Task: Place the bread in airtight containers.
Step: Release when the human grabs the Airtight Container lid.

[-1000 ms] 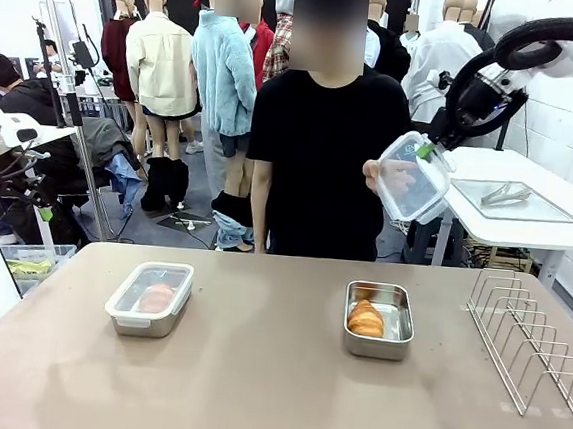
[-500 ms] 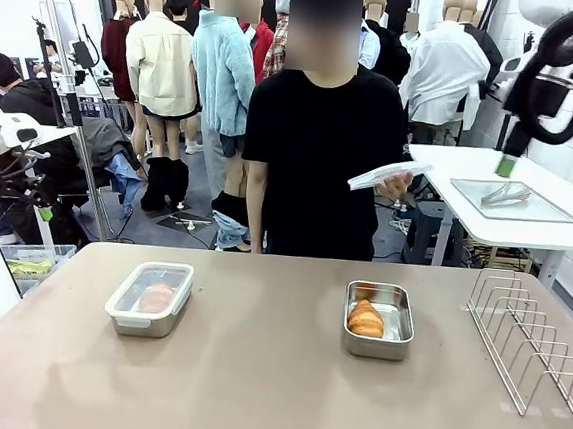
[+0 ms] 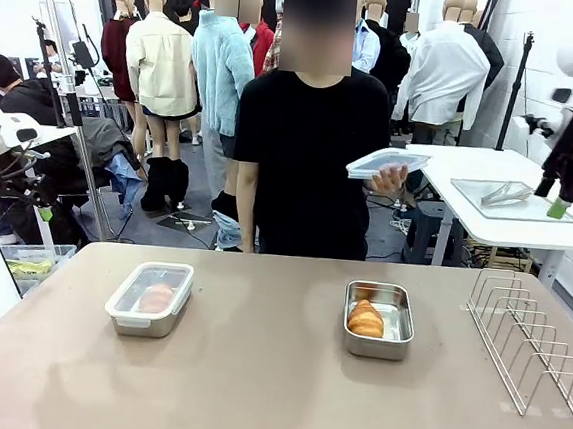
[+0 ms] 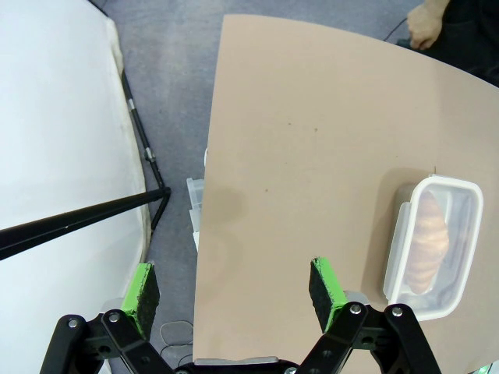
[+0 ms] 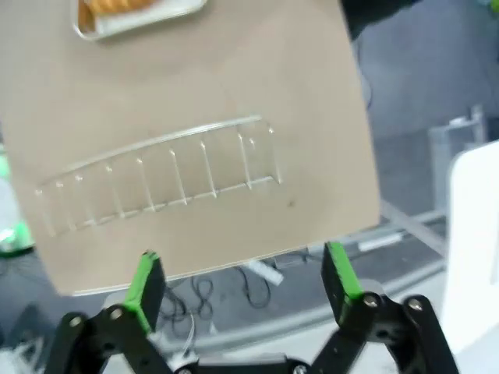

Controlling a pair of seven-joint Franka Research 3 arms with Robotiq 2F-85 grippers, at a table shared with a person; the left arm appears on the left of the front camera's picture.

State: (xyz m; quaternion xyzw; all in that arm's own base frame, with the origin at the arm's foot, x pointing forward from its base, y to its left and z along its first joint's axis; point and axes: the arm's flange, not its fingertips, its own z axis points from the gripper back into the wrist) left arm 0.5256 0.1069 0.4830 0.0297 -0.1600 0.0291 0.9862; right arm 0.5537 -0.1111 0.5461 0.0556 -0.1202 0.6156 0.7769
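The person (image 3: pixel 307 156) wears a plain black short-sleeved T-shirt. The left gripper (image 4: pixel 234 284) and right gripper (image 5: pixel 243 276) are black linkages with green pads.

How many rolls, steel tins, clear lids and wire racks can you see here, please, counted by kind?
Rolls: 2
Steel tins: 2
Clear lids: 2
Wire racks: 1
Total: 7

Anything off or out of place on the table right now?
Nothing spilled or askew. One tin is lidded with its roll inside; the other tin sits open with its roll, its lid flat in the person's hand.
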